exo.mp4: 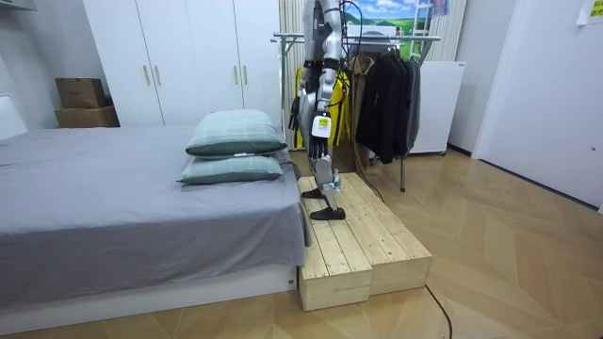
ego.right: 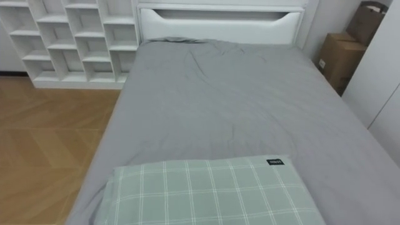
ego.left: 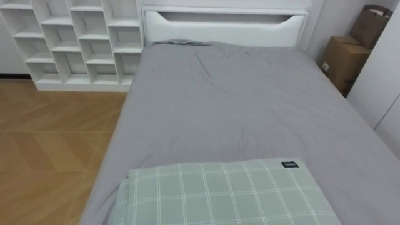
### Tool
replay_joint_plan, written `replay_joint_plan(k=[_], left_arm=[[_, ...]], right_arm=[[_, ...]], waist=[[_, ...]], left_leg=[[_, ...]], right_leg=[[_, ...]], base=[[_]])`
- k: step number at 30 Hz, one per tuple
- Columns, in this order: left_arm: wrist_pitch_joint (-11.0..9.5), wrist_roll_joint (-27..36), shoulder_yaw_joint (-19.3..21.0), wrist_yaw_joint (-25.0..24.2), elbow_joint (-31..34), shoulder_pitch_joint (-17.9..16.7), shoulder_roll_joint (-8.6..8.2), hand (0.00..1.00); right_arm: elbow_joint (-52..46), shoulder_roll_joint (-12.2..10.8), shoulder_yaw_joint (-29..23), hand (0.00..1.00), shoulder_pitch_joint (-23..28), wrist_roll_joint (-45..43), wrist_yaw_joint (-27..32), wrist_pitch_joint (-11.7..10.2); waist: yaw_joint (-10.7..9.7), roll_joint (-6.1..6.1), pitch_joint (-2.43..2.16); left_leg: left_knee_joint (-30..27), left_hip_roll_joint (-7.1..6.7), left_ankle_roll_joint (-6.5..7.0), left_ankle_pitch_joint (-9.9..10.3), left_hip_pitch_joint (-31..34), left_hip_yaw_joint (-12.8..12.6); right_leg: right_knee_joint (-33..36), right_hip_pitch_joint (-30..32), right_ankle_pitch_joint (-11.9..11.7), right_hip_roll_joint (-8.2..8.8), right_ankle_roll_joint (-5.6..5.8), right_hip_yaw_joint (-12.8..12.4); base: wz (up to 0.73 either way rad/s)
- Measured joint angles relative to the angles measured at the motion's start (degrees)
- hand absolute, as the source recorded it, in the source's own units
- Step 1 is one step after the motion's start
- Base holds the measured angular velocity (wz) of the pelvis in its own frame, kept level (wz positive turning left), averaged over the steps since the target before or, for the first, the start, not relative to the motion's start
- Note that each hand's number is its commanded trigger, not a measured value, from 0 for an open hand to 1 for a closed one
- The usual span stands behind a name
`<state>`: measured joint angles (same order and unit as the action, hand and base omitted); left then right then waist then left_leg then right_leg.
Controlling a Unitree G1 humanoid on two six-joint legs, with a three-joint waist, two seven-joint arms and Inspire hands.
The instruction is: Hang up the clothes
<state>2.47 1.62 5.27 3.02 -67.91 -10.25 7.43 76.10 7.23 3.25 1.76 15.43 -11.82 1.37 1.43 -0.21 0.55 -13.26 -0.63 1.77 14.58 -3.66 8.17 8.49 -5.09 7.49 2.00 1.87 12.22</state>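
Dark clothes (exo.mp4: 386, 94) hang on the rack (exo.mp4: 426, 39) at upper centre, behind the robot, which faces the bed (ego.left: 237, 106). The robot hand (exo.mp4: 320, 130) hangs at its side, and it is open.

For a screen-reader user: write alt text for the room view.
The robot stands on a low wooden platform at the end of a grey bed, beside two stacked green checked pillows. Behind it, dark clothes hang on a rack, near a white wardrobe.
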Motion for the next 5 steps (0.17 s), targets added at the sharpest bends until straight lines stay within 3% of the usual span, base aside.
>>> replay_joint_plan(k=[5], left_arm=[[0.07,0.00,-0.06,0.03,0.02,-0.10,-0.01,0.00]], right_arm=[[-0.09,0.01,0.00,0.00,0.01,0.05,-0.04,0.02]], waist=[[0.02,0.04,-0.03]], left_leg=[[0.22,0.03,-0.01,0.00,0.02,0.00]], right_leg=[[-0.01,0.12,0.00,0.00,0.00,0.04]], base=[[0.00]])
